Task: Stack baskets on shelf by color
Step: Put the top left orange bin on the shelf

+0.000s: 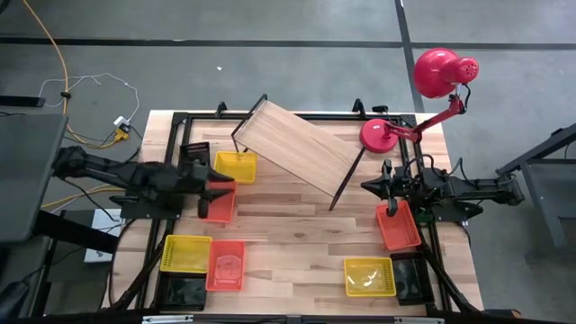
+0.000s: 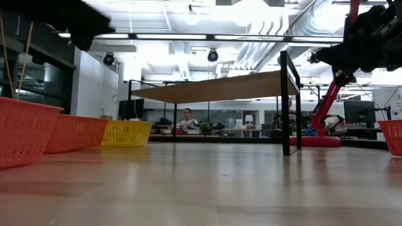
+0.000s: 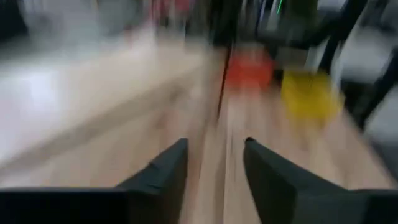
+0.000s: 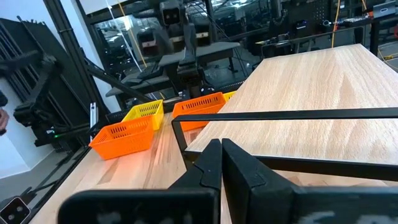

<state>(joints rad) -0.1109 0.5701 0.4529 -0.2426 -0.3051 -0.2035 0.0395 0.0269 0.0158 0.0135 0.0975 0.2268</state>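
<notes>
Plank-wood surface [image 1: 297, 243] carries everything; the light wood shelf on thin black legs [image 1: 297, 144] sits skewed at the back, nothing stacked on it. Lattice plastic baskets [image 1: 394, 227] in orange-red, yellow and black lie scattered around it, presumably waiting for sorting. Left pincer [image 1: 216, 189] hangs parted and empty above an orange basket; right pincer [image 1: 385, 184] hovers pinched shut, empty, near the shelf's end.

Surface [image 1: 297, 225]: pale plank wood, smooth, satin sheen in the low view. Shelf [image 1: 297, 144]: light wood board, matt, on thin black metal legs. Baskets [image 1: 225, 265]: lattice plastic, orange-red and yellow, slightly glossy. Lamp [image 1: 441, 72]: glossy red. My fingers [image 4: 249, 168]: dark, matt plastic.
</notes>
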